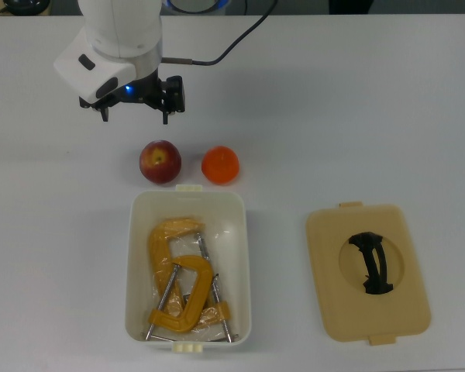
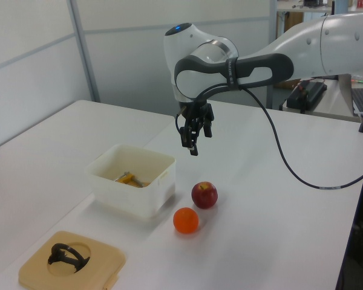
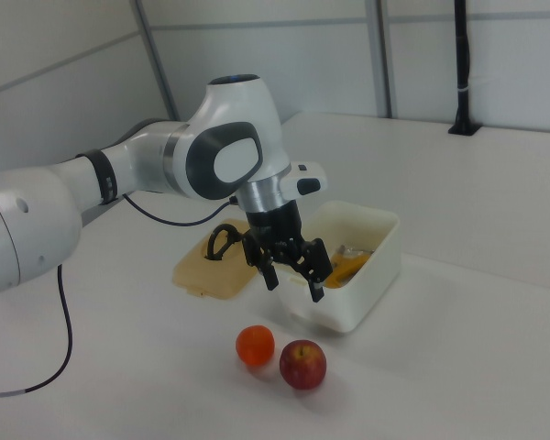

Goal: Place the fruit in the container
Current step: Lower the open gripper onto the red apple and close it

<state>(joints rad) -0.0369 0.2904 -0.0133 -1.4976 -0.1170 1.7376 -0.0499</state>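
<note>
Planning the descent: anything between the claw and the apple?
Nothing. The top view shows only bare white table between the claw and the apple. The orange sits off to the top view's right.

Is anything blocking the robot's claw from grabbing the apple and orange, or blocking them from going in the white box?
Nothing visible does. The gripper hangs open above bare table near the apple and orange. Both sit right beside the container, whose lid lies off to the top view's right. Yellow clamps already take up much of the inside.
</note>
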